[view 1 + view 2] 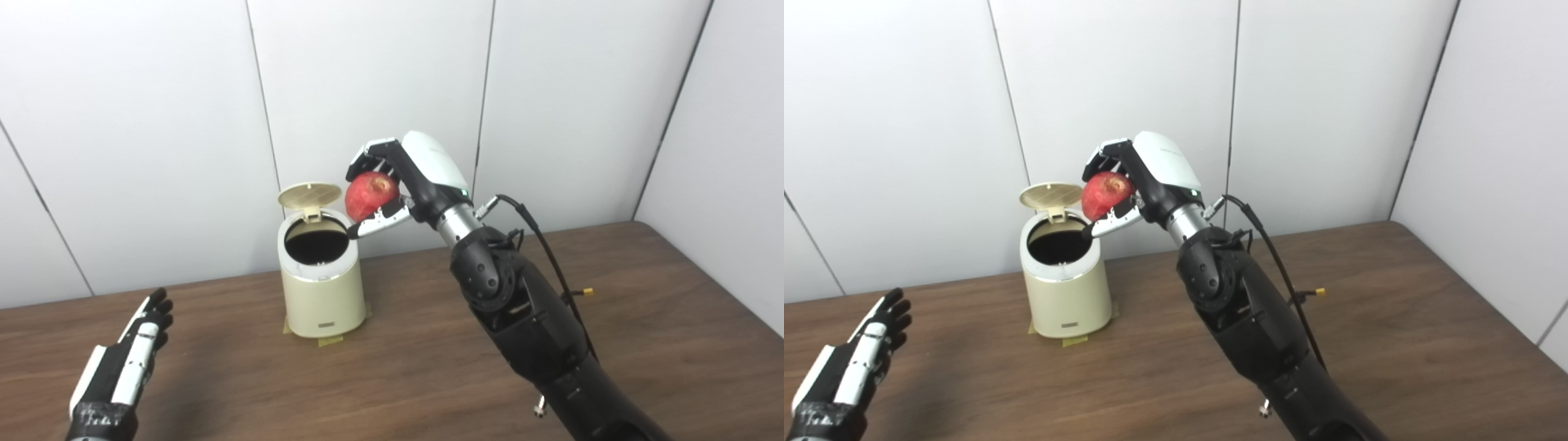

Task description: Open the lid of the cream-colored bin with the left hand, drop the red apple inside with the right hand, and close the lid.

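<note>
Brown wooden table (643, 318); white panelled wall (153, 122) behind; yellowish tape patches (329, 340) on the tabletop

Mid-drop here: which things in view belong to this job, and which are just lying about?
Belongs to the job:
- cream-colored bin, standing open
- lid, flipped up at the back
- red apple, held up beside the bin's mouth
- right hand, shut on the apple
- left hand, open, resting away from the bin

Just lying about:
- tape patches under the bin
- table

I can read no text here; the small plate low on the cream-colored bin (326, 324) may carry a brand, but it's blurred.
</note>
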Motion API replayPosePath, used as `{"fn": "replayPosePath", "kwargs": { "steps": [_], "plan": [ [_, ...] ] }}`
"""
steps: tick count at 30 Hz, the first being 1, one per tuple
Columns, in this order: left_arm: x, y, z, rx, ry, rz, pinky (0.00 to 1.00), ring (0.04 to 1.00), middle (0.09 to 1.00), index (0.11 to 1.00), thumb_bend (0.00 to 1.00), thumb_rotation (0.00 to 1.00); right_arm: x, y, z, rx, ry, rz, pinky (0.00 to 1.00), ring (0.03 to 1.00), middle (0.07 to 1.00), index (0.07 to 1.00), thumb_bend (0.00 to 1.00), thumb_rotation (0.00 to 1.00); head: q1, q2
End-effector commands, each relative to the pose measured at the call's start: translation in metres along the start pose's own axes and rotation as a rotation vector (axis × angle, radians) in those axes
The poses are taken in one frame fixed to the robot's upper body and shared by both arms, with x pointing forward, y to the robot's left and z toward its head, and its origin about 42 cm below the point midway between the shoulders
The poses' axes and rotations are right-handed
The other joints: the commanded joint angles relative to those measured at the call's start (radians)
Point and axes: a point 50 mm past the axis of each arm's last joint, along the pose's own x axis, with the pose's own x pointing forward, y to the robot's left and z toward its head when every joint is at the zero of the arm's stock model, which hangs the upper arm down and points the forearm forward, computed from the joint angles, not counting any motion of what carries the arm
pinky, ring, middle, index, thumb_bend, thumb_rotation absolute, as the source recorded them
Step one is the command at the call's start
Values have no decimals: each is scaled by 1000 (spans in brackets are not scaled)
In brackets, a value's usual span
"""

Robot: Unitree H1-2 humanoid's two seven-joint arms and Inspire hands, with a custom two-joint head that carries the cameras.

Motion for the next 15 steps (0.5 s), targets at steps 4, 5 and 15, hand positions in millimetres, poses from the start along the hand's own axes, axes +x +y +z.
{"fn": "replayPosePath", "kwargs": {
  "steps": [4,5,15],
  "plan": [
    [4,0,12,24,-83,4,997,952,944,956,501,895,27,-7,30,17,-121,-63,417,413,501,498,502,0,40,0],
    [4,-1,12,23,-84,6,995,946,938,950,494,892,29,-2,32,23,-126,-59,392,409,497,496,502,0,45,-1],
    [2,-13,7,24,-80,18,945,923,925,927,488,884,40,29,28,102,-97,-21,368,407,498,495,502,0,84,-3]
  ]
}}
